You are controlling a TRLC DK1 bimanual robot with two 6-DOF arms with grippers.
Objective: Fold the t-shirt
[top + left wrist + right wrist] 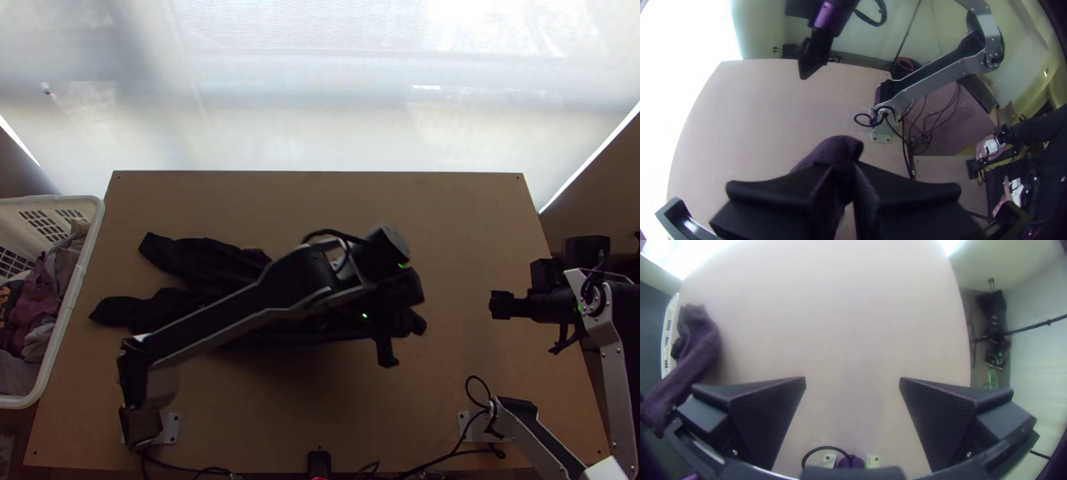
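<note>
In the top view my left gripper (414, 322) is over the right end of the black t-shirt (210, 258). The shirt lies bunched, with two narrow parts pointing left, and the left arm covers much of it. The left wrist view has my left gripper (843, 182) shut on the shirt (835, 149), a fold of cloth bulging past its fingers. My right gripper (502, 305) is apart from the shirt, over the table's right side. Its wrist view has the right gripper (852, 384) open with nothing between the fingers, and the shirt (702, 349) off to one side.
A white basket (74, 300) of mixed clothes stands against the table's left edge. Bare wooden table (448, 216) lies beyond and right of the shirt. Cables (448, 454) run along the near edge between the arm bases. A person's hands (989, 149) hold devices past the table.
</note>
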